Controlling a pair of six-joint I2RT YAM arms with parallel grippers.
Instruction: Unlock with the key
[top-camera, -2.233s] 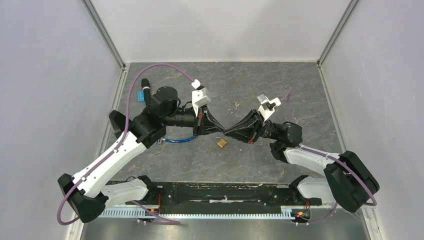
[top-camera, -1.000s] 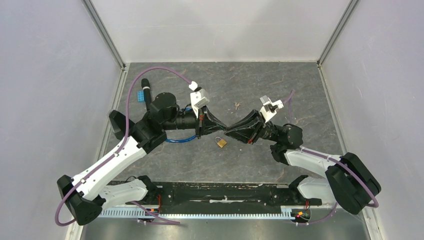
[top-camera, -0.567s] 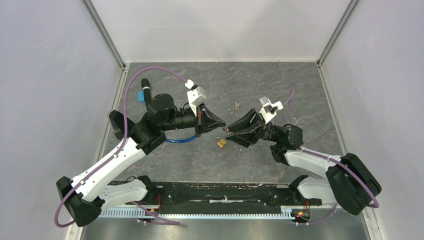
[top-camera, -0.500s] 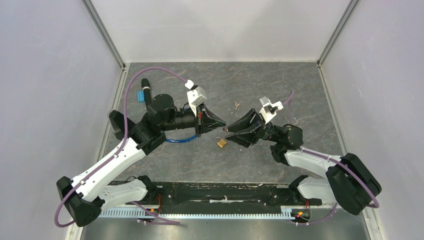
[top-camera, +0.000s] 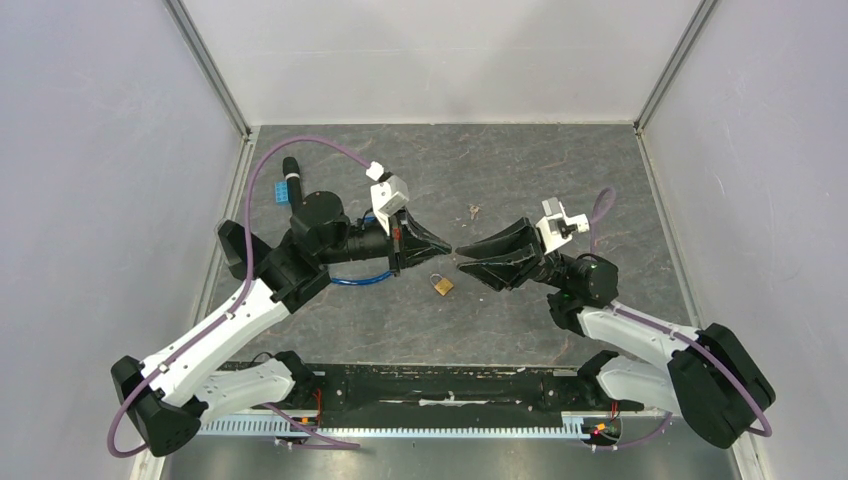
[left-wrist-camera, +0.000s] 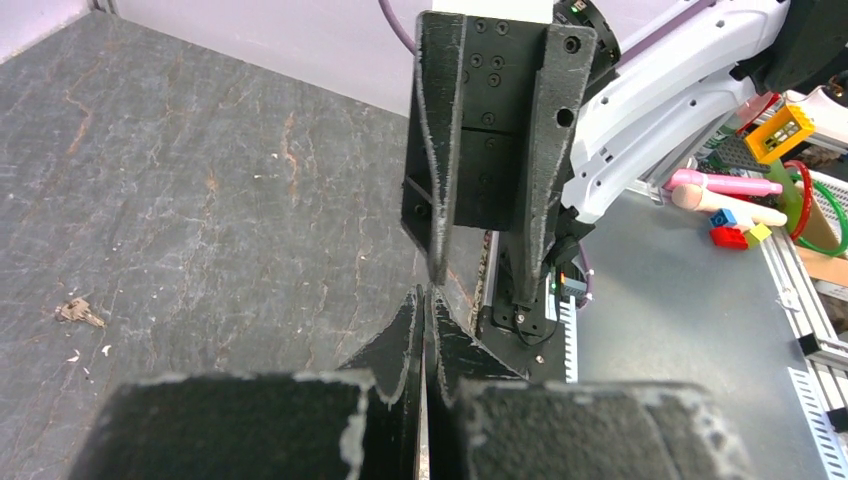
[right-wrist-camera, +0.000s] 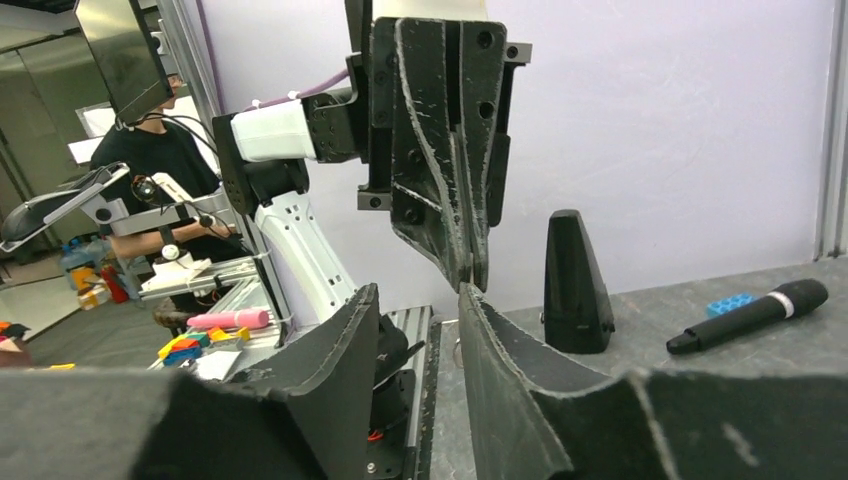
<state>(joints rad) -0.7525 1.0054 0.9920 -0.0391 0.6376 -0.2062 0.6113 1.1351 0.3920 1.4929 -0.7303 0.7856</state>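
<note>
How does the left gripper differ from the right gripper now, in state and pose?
The left gripper has its jaws pressed shut; the right gripper has them open, with a clear gap. The left one points to the robot's right, the right one to its left. Both face tip to tip, not touching the padlock.

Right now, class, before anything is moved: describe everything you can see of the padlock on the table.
The padlock is small, with a squarish brass-coloured body and a silvery metal shackle that points away from the arm bases. It lies flat on the dark, stone-patterned table, a little nearer the bases than the gap between the left tool and the right tool. Only the table touches it. The shackle looks closed, though it is too small to be sure, and no keyhole shows.
</note>
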